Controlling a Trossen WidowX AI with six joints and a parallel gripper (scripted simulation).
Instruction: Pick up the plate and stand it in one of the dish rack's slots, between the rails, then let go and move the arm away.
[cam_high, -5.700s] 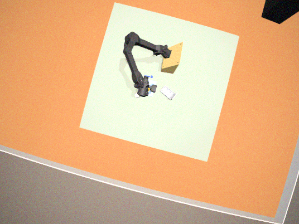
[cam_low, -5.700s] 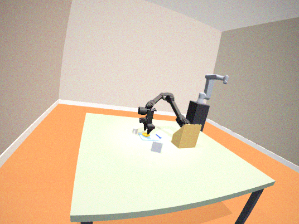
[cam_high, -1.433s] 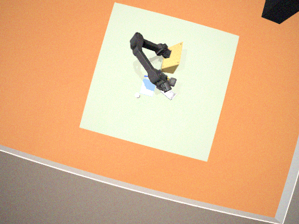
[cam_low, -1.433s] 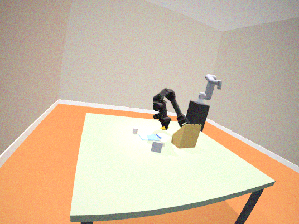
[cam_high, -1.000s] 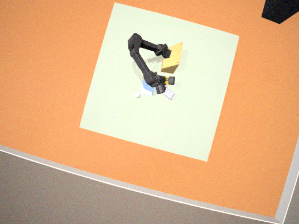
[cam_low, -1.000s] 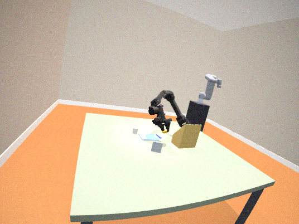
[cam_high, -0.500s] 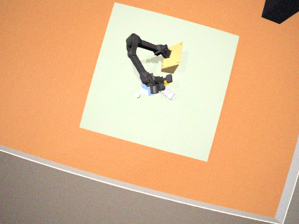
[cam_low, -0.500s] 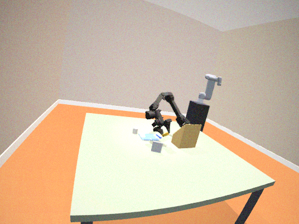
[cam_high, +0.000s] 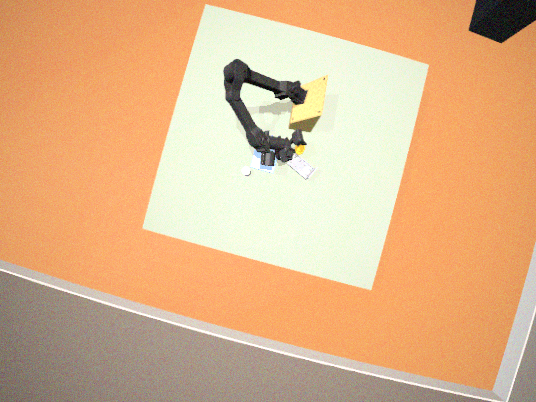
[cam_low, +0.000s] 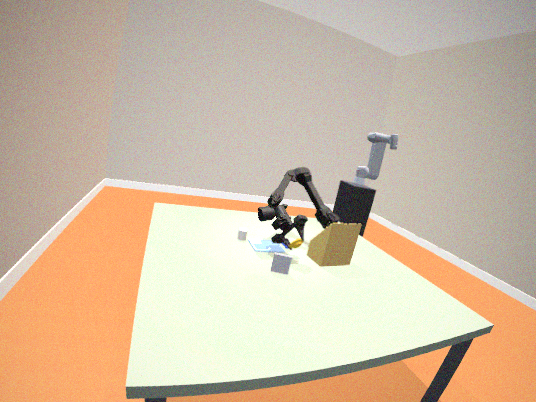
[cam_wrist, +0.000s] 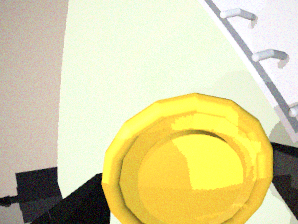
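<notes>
The yellow round plate (cam_high: 300, 149) (cam_low: 297, 243) (cam_wrist: 200, 165) is held by its rim between the two black fingers of my gripper (cam_high: 294, 146) (cam_low: 293, 242) (cam_wrist: 186, 168), which is shut on it. In the exterior view the plate looks tilted and above the table. The small white-grey dish rack (cam_high: 301, 167) (cam_low: 281, 263) (cam_wrist: 277, 30) stands on the table close beside the plate, apart from it. Its hooked pegs show at the upper right of the wrist view. The far finger contact is small in the top and exterior views.
A light-blue and white flat square (cam_high: 257, 161) (cam_low: 265, 245) lies below the arm, with a blue item partly hidden beside it. A small white cylinder (cam_high: 246, 171) (cam_low: 242, 235) stands beyond. A tan wedge-shaped block (cam_high: 311, 102) (cam_low: 341, 245) stands near the arm's base.
</notes>
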